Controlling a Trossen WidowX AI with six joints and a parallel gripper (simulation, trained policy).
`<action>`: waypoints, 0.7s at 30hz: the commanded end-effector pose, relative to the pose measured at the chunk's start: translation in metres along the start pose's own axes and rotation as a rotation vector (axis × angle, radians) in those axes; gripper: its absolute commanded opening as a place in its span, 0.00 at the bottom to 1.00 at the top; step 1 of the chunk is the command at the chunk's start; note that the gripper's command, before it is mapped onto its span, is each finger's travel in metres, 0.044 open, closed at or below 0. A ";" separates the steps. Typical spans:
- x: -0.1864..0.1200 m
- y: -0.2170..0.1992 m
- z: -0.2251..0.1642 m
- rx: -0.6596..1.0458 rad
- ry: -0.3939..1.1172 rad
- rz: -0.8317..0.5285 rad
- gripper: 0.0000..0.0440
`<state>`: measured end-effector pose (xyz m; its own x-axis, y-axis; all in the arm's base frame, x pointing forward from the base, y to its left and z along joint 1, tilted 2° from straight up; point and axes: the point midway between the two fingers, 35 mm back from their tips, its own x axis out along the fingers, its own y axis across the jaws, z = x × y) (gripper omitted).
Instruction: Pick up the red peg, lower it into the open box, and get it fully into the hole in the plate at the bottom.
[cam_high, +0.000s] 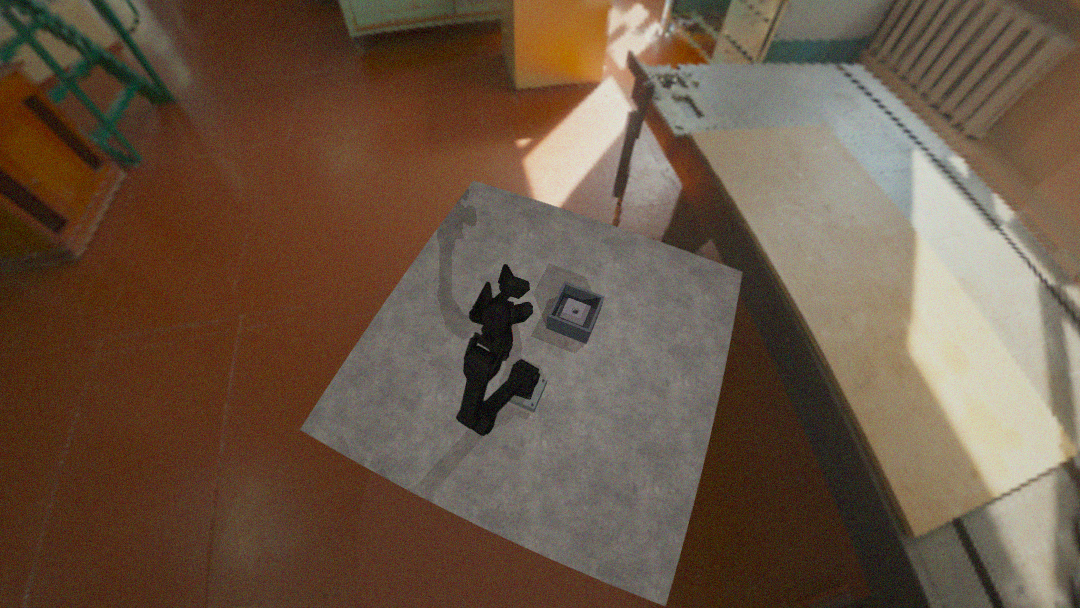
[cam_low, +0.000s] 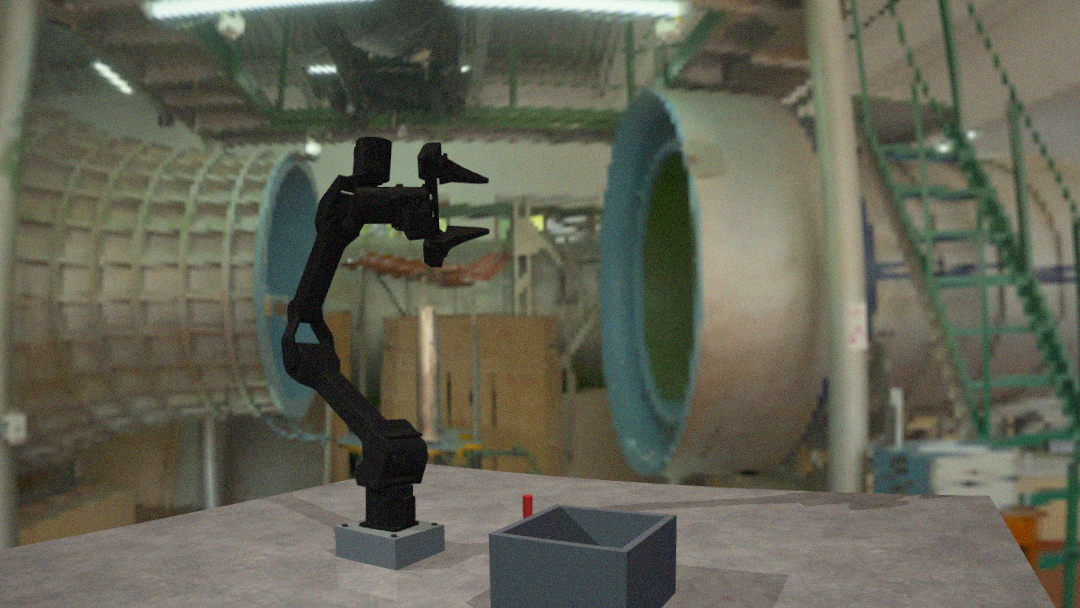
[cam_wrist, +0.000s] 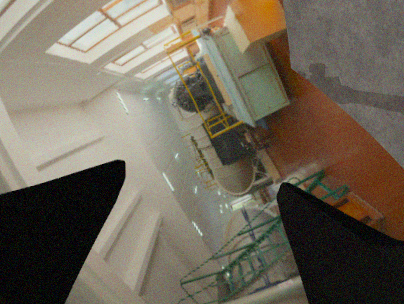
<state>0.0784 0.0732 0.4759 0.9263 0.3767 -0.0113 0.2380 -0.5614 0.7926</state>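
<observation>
red peg (cam_low: 527, 506) outside box (cam_high: 558, 325) (cam_low: 558, 577); end effector (cam_high: 521, 289) (cam_low: 487, 206) (cam_wrist: 204, 180) wide open, holding nothing; plate (cam_high: 569, 305) inside box

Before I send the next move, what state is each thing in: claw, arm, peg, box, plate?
claw: open, nothing between the fingers
arm: raised high above the table
red peg: upright, outside the box, base hidden
open box: upright, no lid
bottom plate: inside the box, hole unfilled
</observation>
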 end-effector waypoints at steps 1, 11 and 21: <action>0.002 0.000 0.002 -0.003 -0.005 -0.007 0.97; 0.053 -0.024 0.070 0.104 -0.153 -0.210 1.00; 0.095 -0.080 0.138 0.162 -0.341 -0.500 1.00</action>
<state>0.1829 0.0514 0.3433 0.7627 0.3845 -0.5200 0.6447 -0.5150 0.5649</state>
